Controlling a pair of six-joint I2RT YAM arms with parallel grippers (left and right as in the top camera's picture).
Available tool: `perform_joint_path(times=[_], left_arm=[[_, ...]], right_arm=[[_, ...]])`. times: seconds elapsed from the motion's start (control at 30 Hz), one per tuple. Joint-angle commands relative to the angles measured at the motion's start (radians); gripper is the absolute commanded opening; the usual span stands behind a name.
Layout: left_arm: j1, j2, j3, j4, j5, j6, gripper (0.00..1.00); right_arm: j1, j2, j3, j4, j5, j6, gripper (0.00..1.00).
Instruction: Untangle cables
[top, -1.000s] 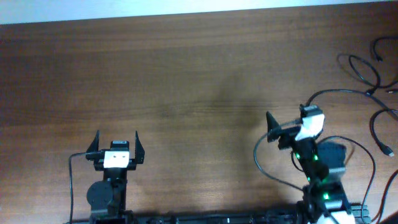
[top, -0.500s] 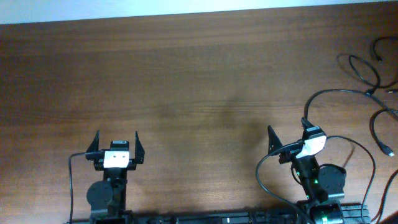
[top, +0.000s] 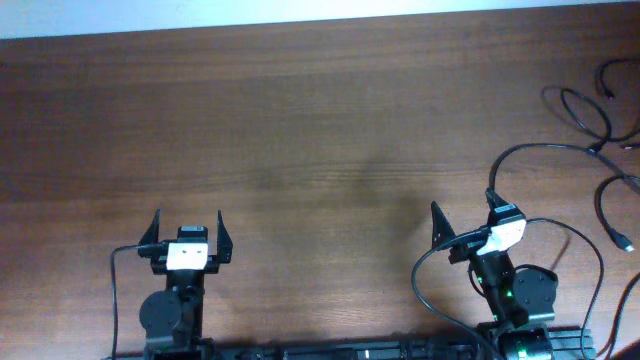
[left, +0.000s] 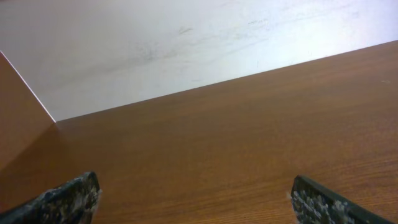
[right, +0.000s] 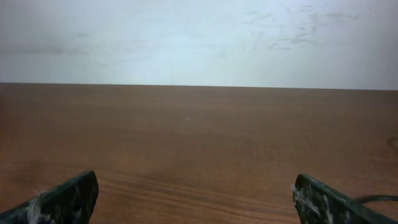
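Landmark: right gripper (top: 462, 207), near the front edge of the table (top: 320, 120), toward its right end.
Cables, location: the cables (top: 603, 210) lie in loose black loops and strands to the right of the right gripper and farther back, out by the table's right edge. One runs close by its right finger.
Cables, condition: small plug ends show on some strands. From above I cannot tell whether any strands are knotted.
Right gripper, state: jaws spread wide with nothing between them. Its own camera shows bare wood, a pale wall and a black cable at the right edge.
Left gripper, state: left gripper (top: 188, 216), far to the left of the right gripper, also has its jaws apart and empty.
Step in hand: in my judgement, the reach toward the cords has not begun.
Procedure: swing the right gripper rightward and back and come down over a single strand. Pinch close to a plug end, where the cord is easiest to follow. Lift slowly so crossings loosen rather than tighten.
Caution: a thicker black arm wire (top: 540, 148) arcs beside the right gripper. Do not mistake it for a cord.
Markings: each gripper has a white panel, but no writing or brand is legible. Green lamps glow on the right arm.
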Motion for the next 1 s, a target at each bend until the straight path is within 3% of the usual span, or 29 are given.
perform_joint_path(times=[0.0,0.63,0.97], left_arm=[[0.004,-0.006,-0.003,-0.006,-0.006,-0.01,0.99],[0.004,-0.006,-0.003,-0.006,-0.006,-0.01,0.99],[0.004,-0.006,-0.003,-0.006,-0.006,-0.01,0.99]], right_arm=[[-0.004,-0.011,-0.005,-0.007,-0.008,-0.001,0.99],[-0.005,-0.011,-0.005,-0.008,0.018,-0.011,0.99],[-0.005,-0.011,-0.005,-0.024,0.179,0.037,0.99]])
